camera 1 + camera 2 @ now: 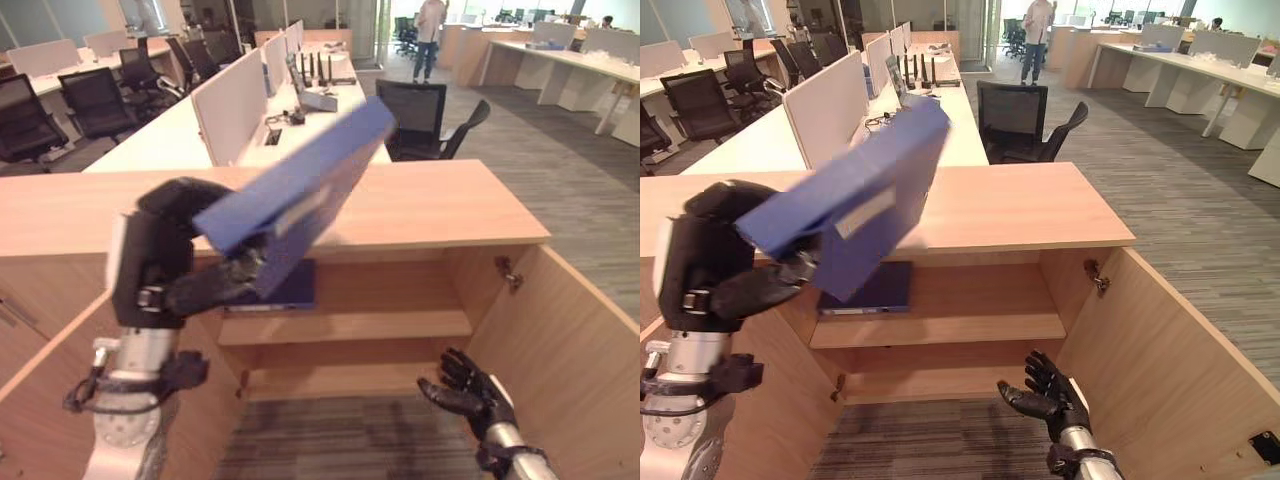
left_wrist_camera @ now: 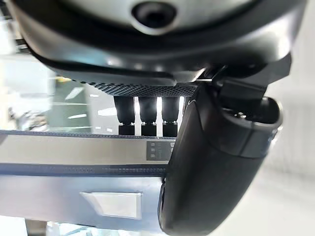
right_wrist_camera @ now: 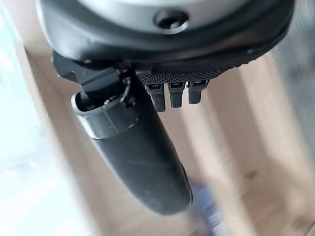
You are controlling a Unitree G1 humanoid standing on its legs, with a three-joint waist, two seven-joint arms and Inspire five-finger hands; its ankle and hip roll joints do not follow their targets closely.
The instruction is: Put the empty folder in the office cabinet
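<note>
My left hand [image 1: 150, 262] is shut on a blue folder [image 1: 300, 185], raised at a tilt in front of the wooden office cabinet [image 1: 440, 205], its far end reaching over the cabinet top. In the left wrist view the thumb [image 2: 211, 172] lies across the folder's cover [image 2: 59, 162], beside a white label. The cabinet stands with both doors swung out. A second blue folder [image 1: 875, 290] lies flat on its upper shelf [image 1: 400, 325]. My right hand [image 1: 1050, 397] hangs open, low before the cabinet's bottom compartment, holding nothing.
The right door [image 1: 575, 340] swings out close beside my right hand, and the left door [image 1: 40, 420] stands by my left arm. Desks with dividers and a black office chair [image 1: 425, 120] sit behind the cabinet. A person [image 1: 430, 35] stands far back.
</note>
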